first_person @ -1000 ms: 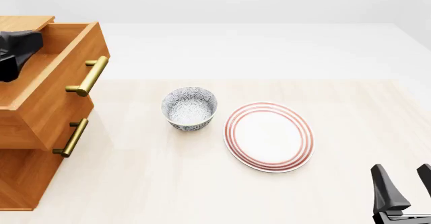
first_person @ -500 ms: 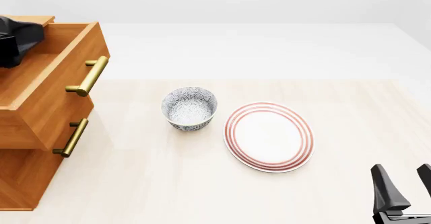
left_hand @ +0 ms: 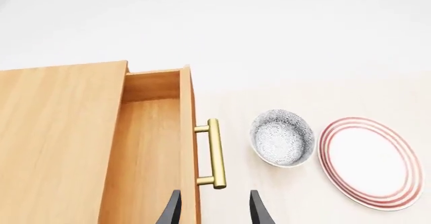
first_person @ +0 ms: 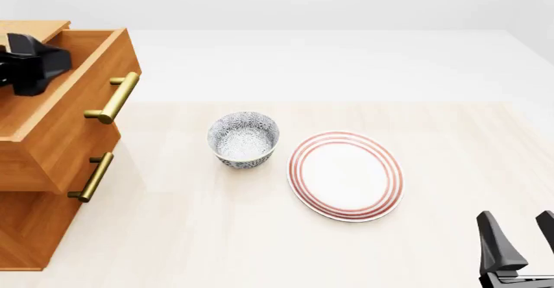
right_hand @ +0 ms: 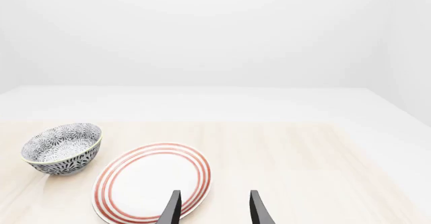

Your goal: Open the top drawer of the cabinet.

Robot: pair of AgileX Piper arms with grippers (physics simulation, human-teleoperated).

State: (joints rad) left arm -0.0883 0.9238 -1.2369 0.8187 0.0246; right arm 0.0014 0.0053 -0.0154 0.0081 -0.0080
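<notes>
Top drawer (first_person: pixel 61 106) pulled out | left end effector (left_hand: pixel 210 211) parted, empty | right end effector (right_hand: pixel 210 209) parted

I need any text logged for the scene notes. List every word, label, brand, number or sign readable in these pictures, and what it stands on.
None: no readable text in any view.
Orange-brown wooden cabinet and its pulled-out top drawer: plain wood, brass handles.
Blue-patterned ceramic bowl: speckled pattern only.
White plate with red rings: stripes only.

Top drawer (first_person: pixel 61 100) juts out frame left; bowl (first_person: pixel 243 139), plate (first_person: pixel 346 175) mid-counter (first_person: pixel 216 236); bare counter lower center.
</notes>
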